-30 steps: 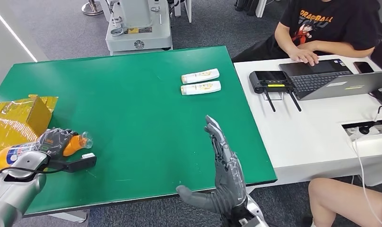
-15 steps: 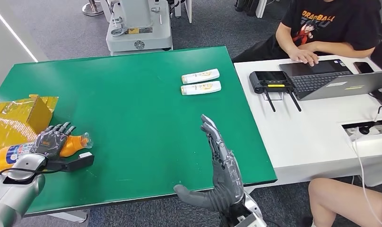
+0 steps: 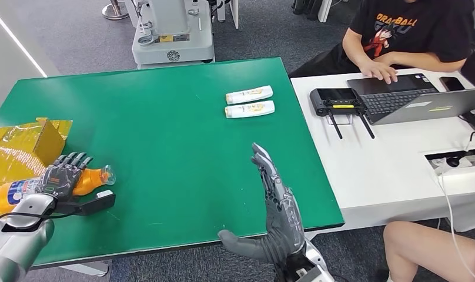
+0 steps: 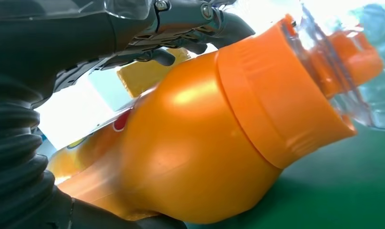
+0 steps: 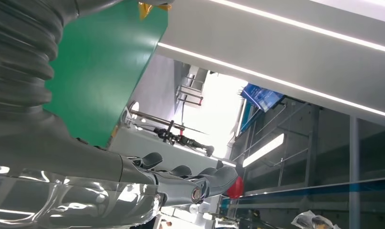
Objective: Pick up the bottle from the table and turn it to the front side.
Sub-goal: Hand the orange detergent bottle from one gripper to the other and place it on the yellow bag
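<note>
**Left hand over the orange bottle at the table's left edge, grasp just released**

From the head view, the orange bottle (image 3: 53, 185) lies on its side at the left edge of the green table (image 3: 164, 129), cap pointing toward the middle and its base end against the yellow-taped box. The left hand (image 3: 62, 173) is draped over the bottle's middle, fingers spread and fanned toward the far edge. I judge this the release step: the hand is on the bottle but not visibly clamped round it. The next move calls for the open hand to draw back, leaving the bottle on the table.

The right hand (image 3: 276, 205) stands edge-up over the near edge, flat, fingers apart, holding nothing.

The left wrist view gives what the head view cannot: the bottle's shoulder and neck (image 4: 219, 138) close up, the clear cap over the orange spout, dark fingers (image 4: 195, 28) arched above with light showing between them and the plastic. The head view alone shows two small white bottles (image 3: 249, 101) side by side near the right edge, well apart from the work, and a person at the white desk (image 3: 394, 170) beyond.
</note>
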Action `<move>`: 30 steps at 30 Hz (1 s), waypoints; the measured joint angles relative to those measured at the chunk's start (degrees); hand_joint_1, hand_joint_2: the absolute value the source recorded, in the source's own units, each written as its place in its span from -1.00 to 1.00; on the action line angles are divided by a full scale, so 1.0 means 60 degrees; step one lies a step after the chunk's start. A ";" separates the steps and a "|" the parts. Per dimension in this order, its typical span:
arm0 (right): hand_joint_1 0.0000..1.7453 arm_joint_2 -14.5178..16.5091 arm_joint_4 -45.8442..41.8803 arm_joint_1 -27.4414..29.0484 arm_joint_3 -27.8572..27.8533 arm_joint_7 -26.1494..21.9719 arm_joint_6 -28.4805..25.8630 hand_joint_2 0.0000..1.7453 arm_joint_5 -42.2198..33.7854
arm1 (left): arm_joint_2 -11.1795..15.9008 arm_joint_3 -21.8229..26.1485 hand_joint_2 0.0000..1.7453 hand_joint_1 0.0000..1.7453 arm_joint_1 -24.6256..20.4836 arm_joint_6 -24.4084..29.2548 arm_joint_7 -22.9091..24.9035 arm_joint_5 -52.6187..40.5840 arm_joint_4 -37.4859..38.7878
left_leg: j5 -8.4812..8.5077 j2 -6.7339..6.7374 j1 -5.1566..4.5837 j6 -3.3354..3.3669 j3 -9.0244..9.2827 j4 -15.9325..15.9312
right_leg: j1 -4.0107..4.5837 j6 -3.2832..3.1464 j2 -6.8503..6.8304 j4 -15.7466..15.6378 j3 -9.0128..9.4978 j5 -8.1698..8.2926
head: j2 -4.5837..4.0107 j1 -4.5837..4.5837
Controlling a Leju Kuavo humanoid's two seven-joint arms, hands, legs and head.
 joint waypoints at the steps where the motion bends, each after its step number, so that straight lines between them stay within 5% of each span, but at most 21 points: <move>1: -1.00 -0.0003 0.0000 0.0002 0.0000 -0.0005 0.0000 1.00 -0.0009 | 0.0016 0.0059 1.00 -1.00 0.0007 -0.0069 -0.0053 0.0018 -0.0001 | 0.0000 0.0001 0.0000 0.0000 0.0000 0.0000 | 0.0000 0.0000 0.0001 0.0000 0.0000 0.0000 | 0.0000 0.0000; 9: -1.00 -0.0010 0.0000 -0.0001 0.0000 -0.0030 -0.0051 1.00 -0.0062 | 0.0269 0.0396 1.00 -1.00 -0.0035 -0.0767 -0.0499 0.0057 -0.0009 | 0.0001 0.0003 0.0000 -0.0003 0.0009 -0.0001 | 0.0000 -0.0003 0.0002 0.0004 0.0001 -0.0002 | 0.0000 0.0001; 17: -1.00 -0.0012 0.0014 0.0002 -0.0004 -0.0098 -0.0224 1.00 -0.0199 | 0.0675 0.0436 1.00 -1.00 -0.0818 -0.4006 -0.1496 0.0412 -0.0004 | 0.0009 0.0005 0.0002 -0.0016 0.0018 -0.0002 | 0.0003 -0.0010 0.0007 0.0011 0.0005 -0.0001 | 0.0000 -0.0001; 30: -1.00 -0.0009 0.0000 0.0027 -0.0124 -0.0056 -0.0138 1.00 -0.0179 | 0.0931 0.0384 1.00 -1.00 -0.1543 -0.5092 -0.1946 0.0696 -0.0003 | 0.0009 -0.0001 0.0002 -0.0016 0.0014 -0.0001 | 0.0002 -0.0012 0.0000 0.0009 0.0003 -0.0003 | 0.0000 0.0000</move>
